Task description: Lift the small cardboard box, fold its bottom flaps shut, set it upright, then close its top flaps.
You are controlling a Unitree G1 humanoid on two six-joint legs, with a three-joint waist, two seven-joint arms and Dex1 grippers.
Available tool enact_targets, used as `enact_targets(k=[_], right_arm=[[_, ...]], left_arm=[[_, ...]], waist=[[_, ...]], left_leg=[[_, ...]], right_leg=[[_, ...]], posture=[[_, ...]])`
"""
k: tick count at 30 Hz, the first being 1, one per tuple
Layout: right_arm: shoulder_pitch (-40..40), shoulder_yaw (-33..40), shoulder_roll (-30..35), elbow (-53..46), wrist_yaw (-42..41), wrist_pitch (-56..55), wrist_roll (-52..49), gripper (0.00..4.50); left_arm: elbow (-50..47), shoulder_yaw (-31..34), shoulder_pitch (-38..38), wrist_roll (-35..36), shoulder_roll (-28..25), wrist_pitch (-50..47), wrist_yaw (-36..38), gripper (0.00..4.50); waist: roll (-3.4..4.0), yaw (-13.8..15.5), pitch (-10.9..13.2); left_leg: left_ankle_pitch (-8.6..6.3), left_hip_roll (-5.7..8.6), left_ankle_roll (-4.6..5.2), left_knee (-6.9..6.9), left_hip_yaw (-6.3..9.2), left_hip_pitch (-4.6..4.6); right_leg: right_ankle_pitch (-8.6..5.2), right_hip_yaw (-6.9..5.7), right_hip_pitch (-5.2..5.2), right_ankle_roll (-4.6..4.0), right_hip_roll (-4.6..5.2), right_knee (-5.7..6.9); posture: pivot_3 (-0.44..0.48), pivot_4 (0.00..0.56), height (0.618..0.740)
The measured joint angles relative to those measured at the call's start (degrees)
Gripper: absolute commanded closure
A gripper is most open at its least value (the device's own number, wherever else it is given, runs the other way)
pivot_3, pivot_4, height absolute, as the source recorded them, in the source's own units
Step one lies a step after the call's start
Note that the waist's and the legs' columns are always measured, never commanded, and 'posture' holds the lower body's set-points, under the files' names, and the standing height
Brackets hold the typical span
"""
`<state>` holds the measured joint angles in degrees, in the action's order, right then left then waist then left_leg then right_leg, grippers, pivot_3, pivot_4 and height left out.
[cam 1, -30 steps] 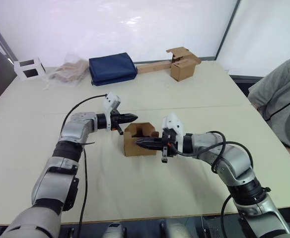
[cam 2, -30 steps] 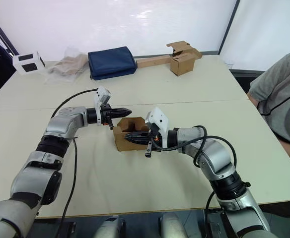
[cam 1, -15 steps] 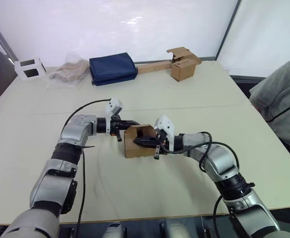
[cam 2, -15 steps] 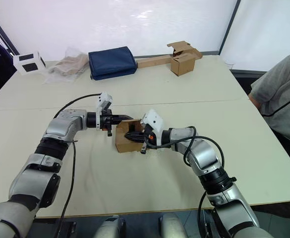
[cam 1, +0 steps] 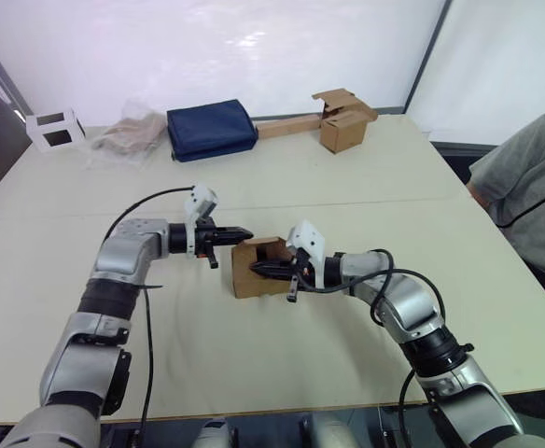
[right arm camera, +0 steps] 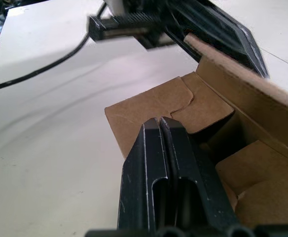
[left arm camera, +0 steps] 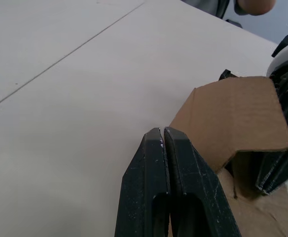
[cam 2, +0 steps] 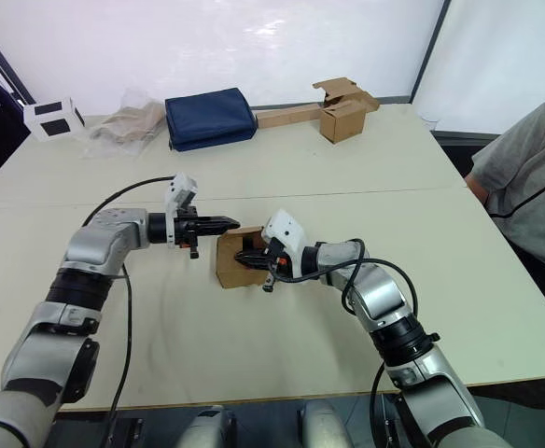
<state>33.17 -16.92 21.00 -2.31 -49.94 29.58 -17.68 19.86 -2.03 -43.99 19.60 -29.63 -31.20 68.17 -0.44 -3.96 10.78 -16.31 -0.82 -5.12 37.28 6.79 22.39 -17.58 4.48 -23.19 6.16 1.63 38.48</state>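
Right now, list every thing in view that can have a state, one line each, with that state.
small cardboard box: on the table, open, flaps unfolded.
left gripper: fingers shut, tip at the box's far flap.
right gripper: fingers shut, tip inside the box's opening.
other brown box: at the far edge, flaps ragged and open.
navy blue fabric bundle: lying folded, untouched.

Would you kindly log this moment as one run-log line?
small cardboard box: on table, flaps open | left gripper: shut, at box's left rim | right gripper: shut, tips inside box opening | phase: folding flaps
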Motion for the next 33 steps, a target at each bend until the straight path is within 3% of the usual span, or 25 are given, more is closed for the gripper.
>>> enact_targets(k=[6,12,26,33], right_arm=[[-0.4,0.7,0.0,-1.0,0.4,1.4,-0.6,4.50],[-1.3,1.8,0.5,-2.1,0.6,2.4,-0.9,4.50],[-1.6,3.6,2.7,-5.6,0.8,6.0,-1.9,4.50],[2.3,8.2,3.1,-12.3,0.2,11.0,-8.5,4.50]], left_arm=[[-11.3,2.8,3.1,4.7,-3.1,-6.0,-1.0,4.43],[-23.6,1.7,11.5,9.3,-5.7,-11.1,0.0,4.43],[-21.2,-2.8,14.0,5.6,-6.0,-5.2,-2.1,4.43],[-20.8,-3.1,14.0,5.4,-6.0,-4.1,-2.3,4.43]], waist=[[0.00,0.0,0.0],[0.01,0.1,0.0],[0.01,0.1,0.0],[0.01,0.1,0.0]], left_leg=[[0.00,0.00,0.00,0.01,0.00,0.00],[0.01,-0.01,-0.01,-0.02,0.00,-0.01],[0.01,-0.01,-0.01,-0.03,-0.01,-0.01],[0.01,-0.01,-0.01,-0.02,-0.01,-0.01]], right_leg=[[0.00,0.00,0.02,0.00,0.02,0.00],[0.00,0.00,0.02,0.00,0.01,0.02],[0.00,0.00,0.02,0.00,0.00,0.00],[0.00,0.01,0.02,0.00,0.00,0.01]], posture=[[0.000,0.150,0.740],[0.000,0.150,0.740],[0.000,0.150,0.740],[0.000,0.150,0.740]])
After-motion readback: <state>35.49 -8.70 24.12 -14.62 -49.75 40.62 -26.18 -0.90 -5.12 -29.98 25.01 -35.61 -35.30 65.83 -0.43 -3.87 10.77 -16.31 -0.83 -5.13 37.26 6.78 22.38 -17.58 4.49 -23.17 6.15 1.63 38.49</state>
